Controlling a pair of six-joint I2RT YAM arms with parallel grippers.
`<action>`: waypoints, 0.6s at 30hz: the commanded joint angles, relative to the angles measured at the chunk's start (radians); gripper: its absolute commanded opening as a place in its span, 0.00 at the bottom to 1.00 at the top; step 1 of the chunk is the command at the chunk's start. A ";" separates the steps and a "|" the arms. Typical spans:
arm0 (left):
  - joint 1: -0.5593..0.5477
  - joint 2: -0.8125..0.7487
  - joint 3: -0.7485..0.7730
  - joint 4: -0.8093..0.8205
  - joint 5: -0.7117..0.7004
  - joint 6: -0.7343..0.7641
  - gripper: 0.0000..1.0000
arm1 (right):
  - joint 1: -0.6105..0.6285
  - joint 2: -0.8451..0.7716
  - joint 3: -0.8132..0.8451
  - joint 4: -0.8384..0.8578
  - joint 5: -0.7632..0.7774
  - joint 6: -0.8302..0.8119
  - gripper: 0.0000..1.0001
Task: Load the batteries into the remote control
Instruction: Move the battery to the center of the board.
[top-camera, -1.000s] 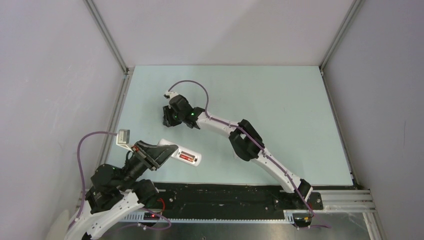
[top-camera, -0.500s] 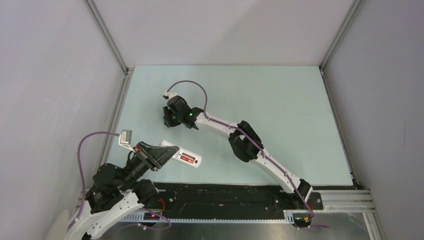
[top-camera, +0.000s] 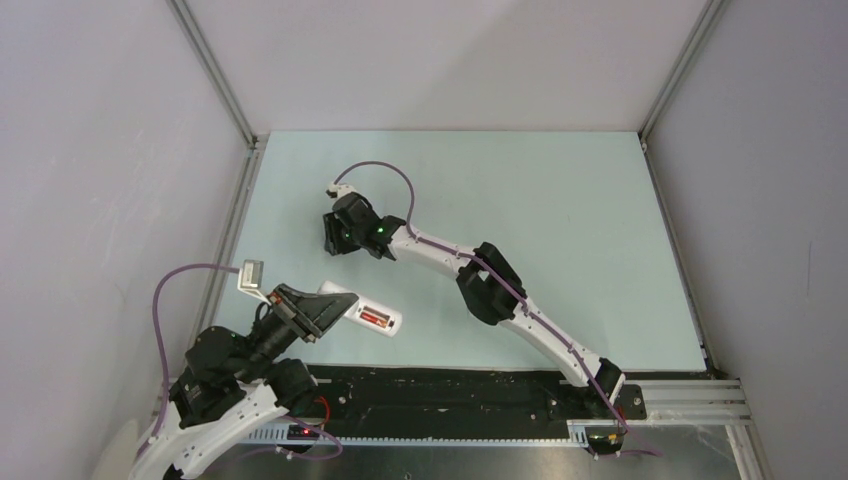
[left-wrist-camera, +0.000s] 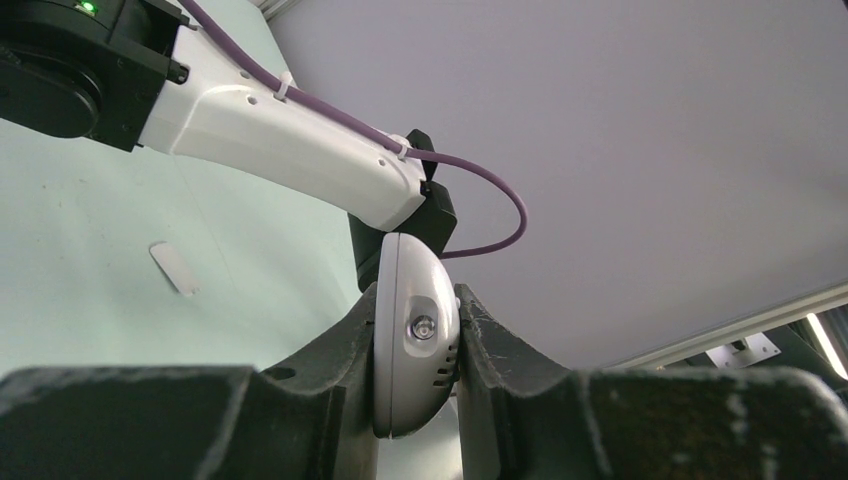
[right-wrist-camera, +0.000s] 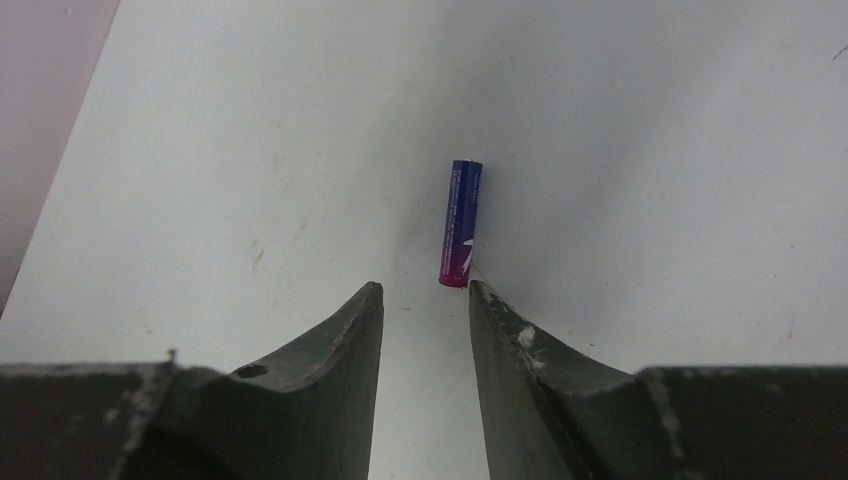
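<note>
Right wrist: blue battery lies lengthwise away, magenta end nearest parted, empty right pincer.

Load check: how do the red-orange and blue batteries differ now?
The red-orange cylindrical battery sits in the white plastic remote control; the dark blue cylindrical battery lies loose on the table. Red-orange's remote is clamped in left jaws; blue lies ahead of open right jaws. Both cylinders.
</note>
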 joint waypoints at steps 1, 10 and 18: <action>0.001 -0.058 0.045 0.012 -0.023 0.023 0.03 | -0.006 0.040 0.039 -0.009 0.023 0.025 0.43; 0.001 -0.067 0.050 -0.004 -0.031 0.030 0.03 | 0.006 0.050 0.050 0.005 0.093 0.016 0.38; 0.001 -0.086 0.050 -0.026 -0.042 0.032 0.04 | 0.001 0.059 0.050 0.013 0.098 0.040 0.29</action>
